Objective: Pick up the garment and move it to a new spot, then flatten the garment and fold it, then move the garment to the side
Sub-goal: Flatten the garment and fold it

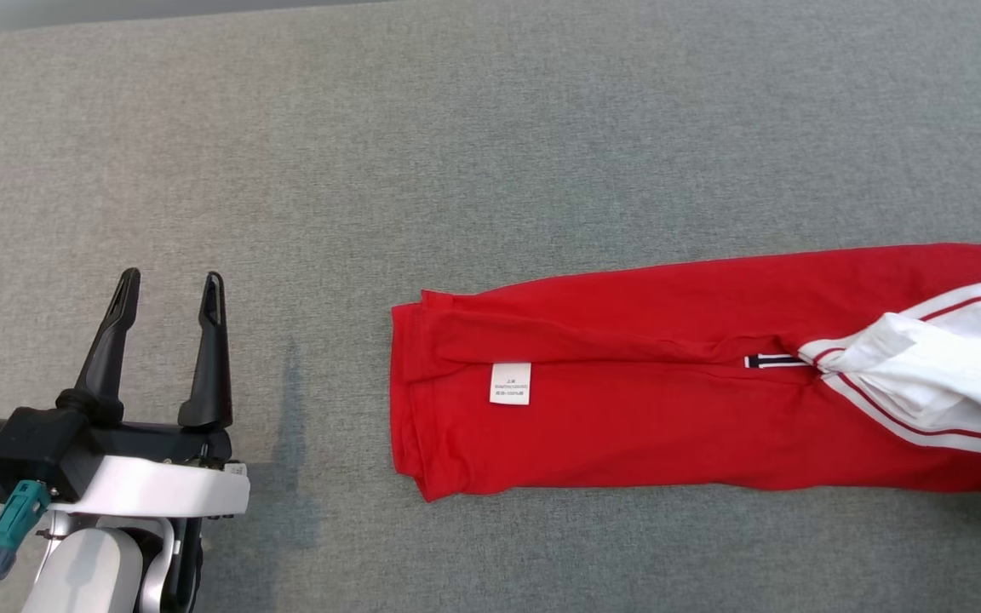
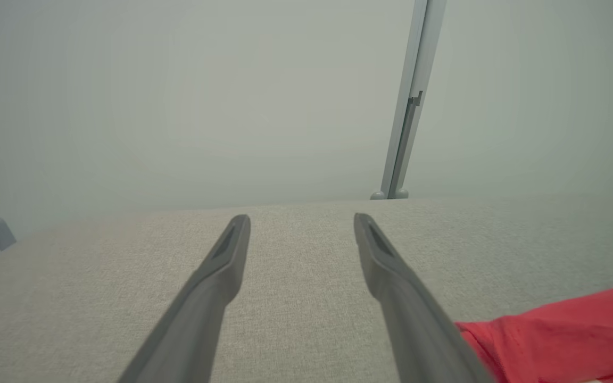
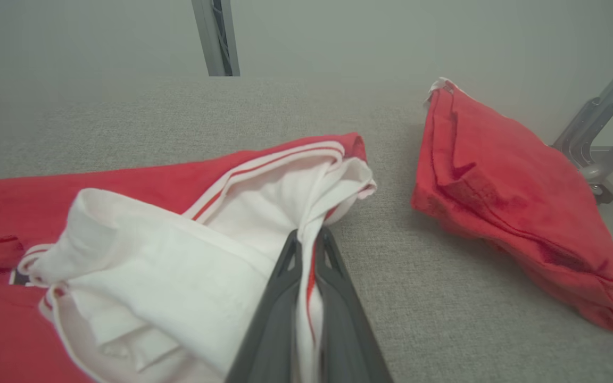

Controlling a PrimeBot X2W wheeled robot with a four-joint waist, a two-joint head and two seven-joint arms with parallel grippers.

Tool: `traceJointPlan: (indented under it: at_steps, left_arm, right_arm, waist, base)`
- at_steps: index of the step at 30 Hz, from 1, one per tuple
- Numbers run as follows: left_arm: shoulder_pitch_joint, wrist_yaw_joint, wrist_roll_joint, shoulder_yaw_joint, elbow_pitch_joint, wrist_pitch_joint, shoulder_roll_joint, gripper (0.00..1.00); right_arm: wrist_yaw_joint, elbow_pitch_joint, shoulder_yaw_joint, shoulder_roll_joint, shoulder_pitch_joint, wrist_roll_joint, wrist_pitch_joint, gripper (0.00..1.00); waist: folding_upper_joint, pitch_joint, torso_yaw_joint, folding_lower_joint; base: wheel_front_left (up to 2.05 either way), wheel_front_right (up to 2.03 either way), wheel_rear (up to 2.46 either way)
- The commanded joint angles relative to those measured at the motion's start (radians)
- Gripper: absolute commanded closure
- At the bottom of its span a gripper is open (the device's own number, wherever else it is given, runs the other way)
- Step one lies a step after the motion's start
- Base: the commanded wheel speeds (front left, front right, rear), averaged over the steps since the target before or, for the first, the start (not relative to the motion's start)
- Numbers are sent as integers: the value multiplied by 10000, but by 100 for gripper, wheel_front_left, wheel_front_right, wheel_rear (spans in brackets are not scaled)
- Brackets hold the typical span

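Right end effector [image 3: 309, 236]: fingers drawn together, clamped on a fold of the white striped edge [image 3: 306, 202] of the garment [image 1: 627, 409]. The bite looks thin, with the cloth sitting near the fingertips. Before you lift, judge how many layers you hold. A single layer will likely peel the white part open rather than carry the whole end.

Outward from the grip: the garment lies long and narrow across the desk [image 1: 456, 128]. The white-trimmed end is at the robot's right. The red hem end, with its care label [image 1: 510, 383], lies toward the middle. There are mild creases along the centre, otherwise it is fairly flat.

Left end effector [image 1: 171, 285]: fingers apart, empty, over bare desk, well apart from the hem end.

Step in hand, as I read it: folding the held end across toward the label end.

- Raise only enough to clear the cloth beneath, then carry it over in a low arc.
- Go slowly, because a thin pinch may slip under drag.
- Consider bringing the left end effector in to pin the hem end so it does not slide.
- A second folded red cloth [image 3: 498, 197] sits near the held end, apart from it. Swing away from it, not past it.
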State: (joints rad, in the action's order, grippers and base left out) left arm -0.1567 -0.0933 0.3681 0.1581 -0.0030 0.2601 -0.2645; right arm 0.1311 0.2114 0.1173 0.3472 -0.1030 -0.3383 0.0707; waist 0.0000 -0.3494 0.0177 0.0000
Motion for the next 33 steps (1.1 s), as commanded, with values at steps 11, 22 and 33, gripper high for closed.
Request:
traceJointPlan:
  at_steps: [11,22,33]
  left_arm:
    - [-115,-29,-30,-24,-133,-87,-222,0]
    - [-258,20,11,150,-135,-126,-215,0]
    - [-685,173,3,446,255,-29,116,0]
  right_arm:
    - [-5,-2234,-1334,-453,-407,-564,-405,100]
    - [-4,-4675,-4733,-1522,-1226,-936,-1604,100]
    - [-4,-1701,-7225,-2651,-2747,-1445,-726,100]
  waist:
    - [0,-8,-320,0]
    - [0,-96,-110,0]
    - [0,-411,596,0]
  base:
    - [0,0,0]
    - [0,0,0]
    - [0,0,0]
